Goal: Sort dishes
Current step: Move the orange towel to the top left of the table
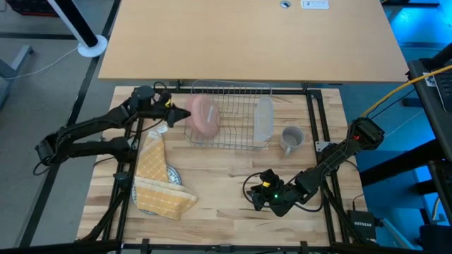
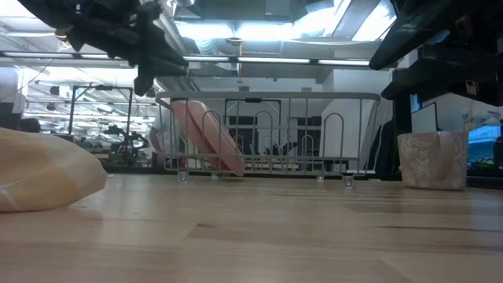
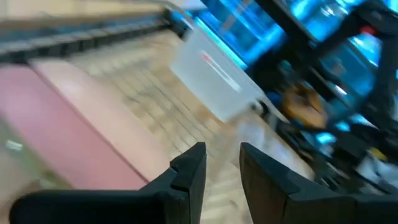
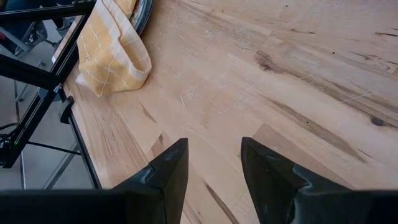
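Nearest the front edge of the table [image 1: 233,219] sits a small black box [image 1: 364,227] at the right corner, lettered NETGEAR in white; no other writing can be read. Just inward of it the right gripper [image 1: 260,200] rests low over bare wood with its fingers [image 4: 169,163] apart and nothing between them, and its wrist view looks across the boards toward the yellow-tan cloth [image 4: 112,46]. That cloth [image 1: 159,176] lies crumpled at the front left, draped over a plate with a blue-green pattern [image 1: 171,176], whose rim shows just beside the cloth's edge, well apart from either gripper. Farther back, in the middle of the table, stands the silver wire rack [image 1: 229,116]. Pink plates [image 1: 205,115] lean on edge in its left part, and a pale clear dish [image 1: 263,118] stands on edge in its right part. The small grey mug [image 1: 291,139] stands on the wood just beside the rack's right end, near the right arm's elbow but well apart from its fingertips. The left gripper [image 1: 178,113] hangs at the rack's left end, just beside the pink plates; its fingers [image 3: 189,171] stand slightly apart and hold nothing, with the pink surface [image 3: 68,130] close in front of them
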